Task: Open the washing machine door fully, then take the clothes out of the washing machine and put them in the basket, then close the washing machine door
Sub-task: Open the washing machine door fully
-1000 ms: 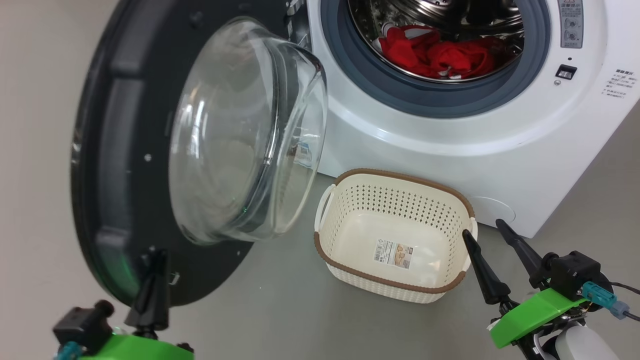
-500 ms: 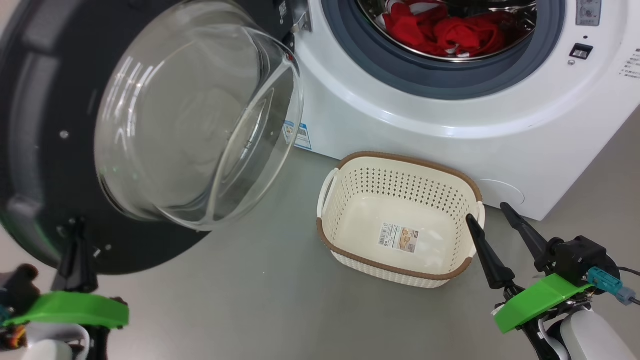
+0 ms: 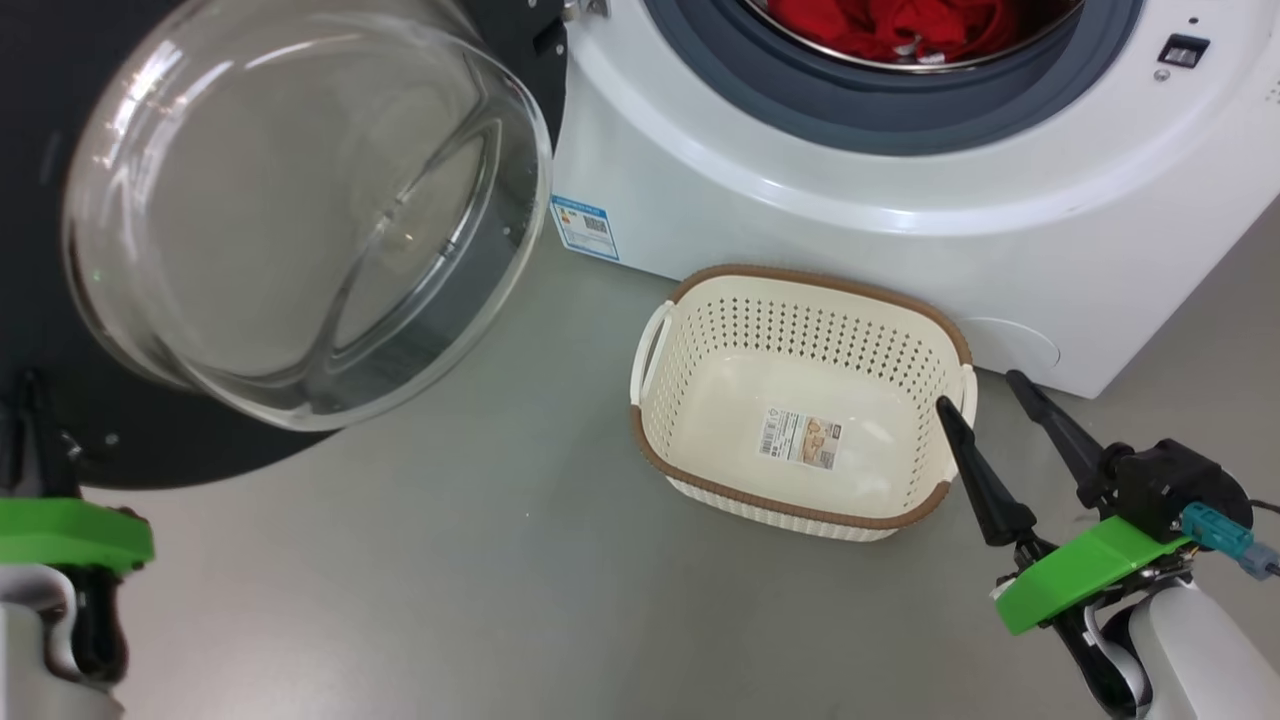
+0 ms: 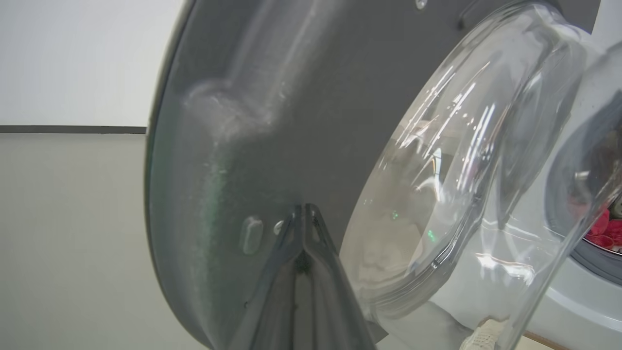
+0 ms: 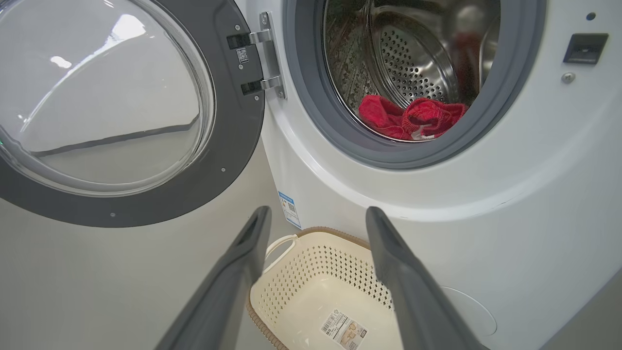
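The washing machine door (image 3: 290,210) stands swung out to the left, its glass bowl bulging toward me. My left gripper (image 3: 32,400) is shut with nothing in it, its tips (image 4: 303,209) at the lower inner face of the door's black ring frame (image 4: 243,97). Red clothes (image 3: 900,20) lie in the drum of the white washing machine (image 3: 900,230); the right wrist view shows these clothes (image 5: 413,119) too. The cream basket (image 3: 820,282) sits on the floor before the machine with just its paper label inside. My right gripper (image 3: 976,390) hangs open beside the basket's right handle.
Grey floor (image 3: 500,580) spreads in front of the machine and basket. The door's hinge (image 5: 265,58) sits on the machine's left side. A blue label sticker (image 3: 583,226) marks the lower left of the machine's front.
The door has swung further open to the left, and my left gripper has gone left with it. The head view has shifted. My right gripper stays open by the basket.
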`<state>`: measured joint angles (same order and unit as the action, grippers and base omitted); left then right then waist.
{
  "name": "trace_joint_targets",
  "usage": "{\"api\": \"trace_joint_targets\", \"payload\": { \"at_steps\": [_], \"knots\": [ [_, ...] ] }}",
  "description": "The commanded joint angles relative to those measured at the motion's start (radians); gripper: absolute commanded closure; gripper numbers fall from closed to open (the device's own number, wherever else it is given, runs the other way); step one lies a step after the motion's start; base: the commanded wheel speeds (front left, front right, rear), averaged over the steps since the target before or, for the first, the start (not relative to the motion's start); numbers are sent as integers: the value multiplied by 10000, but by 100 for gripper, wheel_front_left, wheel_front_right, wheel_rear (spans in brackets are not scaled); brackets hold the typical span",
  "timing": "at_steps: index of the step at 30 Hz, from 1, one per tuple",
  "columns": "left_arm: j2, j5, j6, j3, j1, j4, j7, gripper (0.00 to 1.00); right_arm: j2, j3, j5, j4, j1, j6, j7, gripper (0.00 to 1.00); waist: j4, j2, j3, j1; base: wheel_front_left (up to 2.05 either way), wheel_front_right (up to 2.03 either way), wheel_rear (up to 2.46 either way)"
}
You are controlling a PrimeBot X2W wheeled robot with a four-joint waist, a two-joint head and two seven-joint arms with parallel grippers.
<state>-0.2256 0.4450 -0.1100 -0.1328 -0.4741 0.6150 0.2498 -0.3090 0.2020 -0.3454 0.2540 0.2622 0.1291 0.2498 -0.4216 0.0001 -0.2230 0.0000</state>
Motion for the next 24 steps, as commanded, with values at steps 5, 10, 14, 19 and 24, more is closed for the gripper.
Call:
{"api": "trace_joint_targets", "payload": {
  "at_steps": [5, 10, 14, 19, 24],
  "knots": [
    [-914, -301, -79, -802, -1155, 705, 120, 100, -138, 258, 134, -226, 393, 16, 120, 0, 110, -1, -376, 0, 0, 0, 0],
    [-1178, -543, -130, -1127, -1809, 1390, 120, 100, -163, 333, 155, -224, 566, 16, 120, 0, 197, -1, -579, 0, 0, 0, 0],
    [-1335, -751, -159, -1287, -2226, 1893, 120, 100, -172, 389, 149, -192, 655, 16, 120, 0, 259, -1, -649, 0, 0, 0, 0],
    [-1427, -963, -183, -1480, -2478, 2297, 120, 100, -153, 435, 143, -153, 706, 16, 120, 0, 345, -1, -608, 0, 0, 0, 0],
    [-1347, -1075, -194, -1624, -2465, 2415, 120, 100, -140, 438, 119, -128, 690, 16, 120, 0, 367, -1, -523, 0, 0, 0, 0]
  ]
}}
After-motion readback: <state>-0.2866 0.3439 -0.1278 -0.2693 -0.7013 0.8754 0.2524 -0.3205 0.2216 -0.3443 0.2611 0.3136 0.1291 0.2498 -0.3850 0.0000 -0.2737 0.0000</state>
